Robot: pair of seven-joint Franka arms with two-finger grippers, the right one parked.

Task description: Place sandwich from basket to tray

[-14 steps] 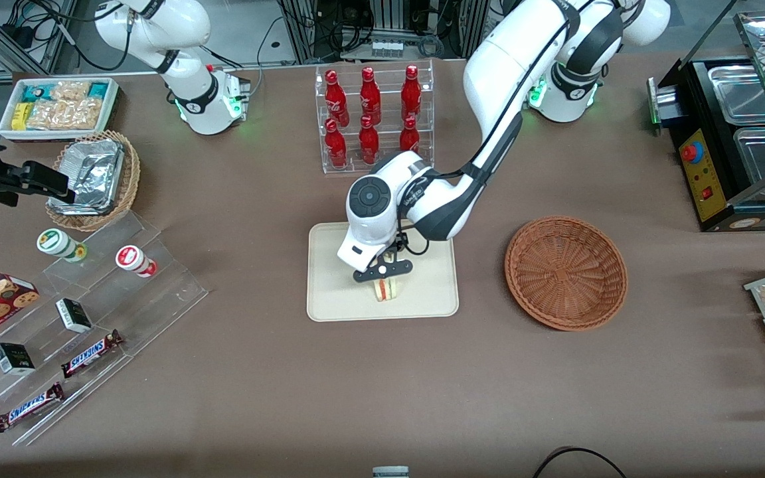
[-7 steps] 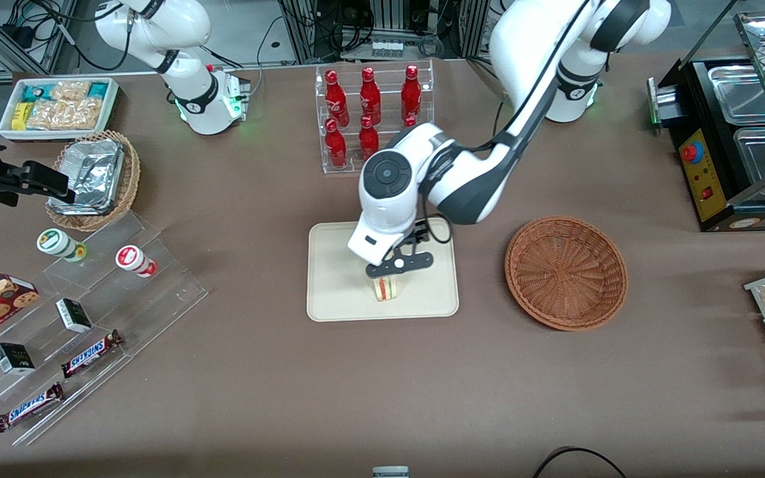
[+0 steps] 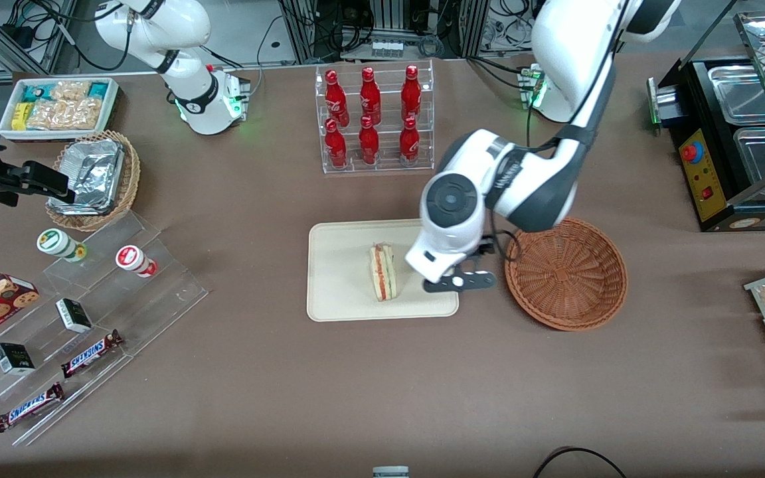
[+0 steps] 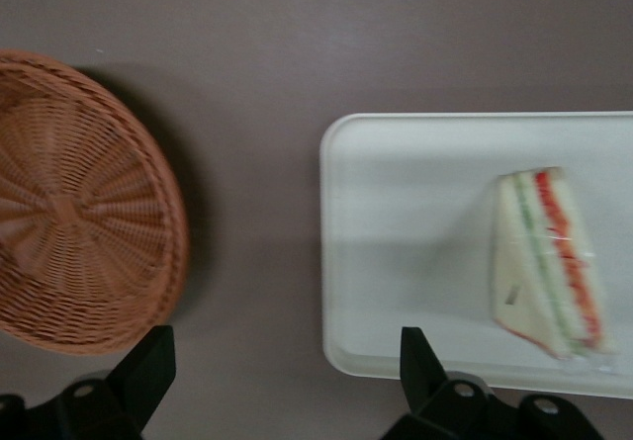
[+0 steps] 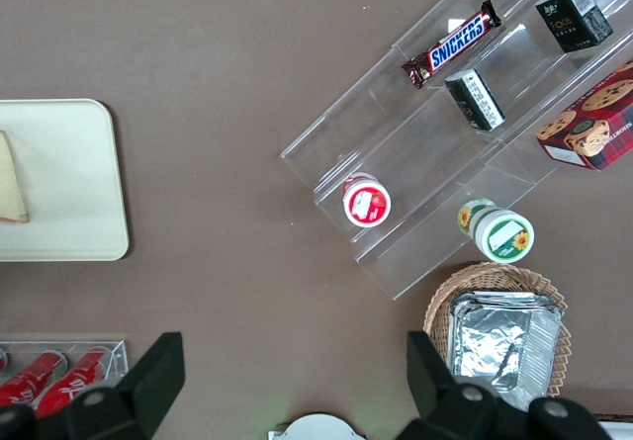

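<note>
Sandwich [image 3: 383, 272] lies on its side on the cream tray [image 3: 342, 302], centre of the front view, w/ red and green filling showing along its edge. Gripper [image 3: 459, 281] hangs above the tray's edge nearest the wicker basket [image 3: 566, 272], just right of centre in the front view, apart from the sandwich. Jaws spread wide, nothing held; wrist cam shows bare table between the fingertips [image 4: 148, 359], sandwich [image 4: 550, 259] and basket [image 4: 84, 203] to either side. Red bottle rack [image 3: 372, 116] upper centre.

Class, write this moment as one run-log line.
sandwich: on tray | basket: empty | claw: open, above tray edge nearest basket
</note>
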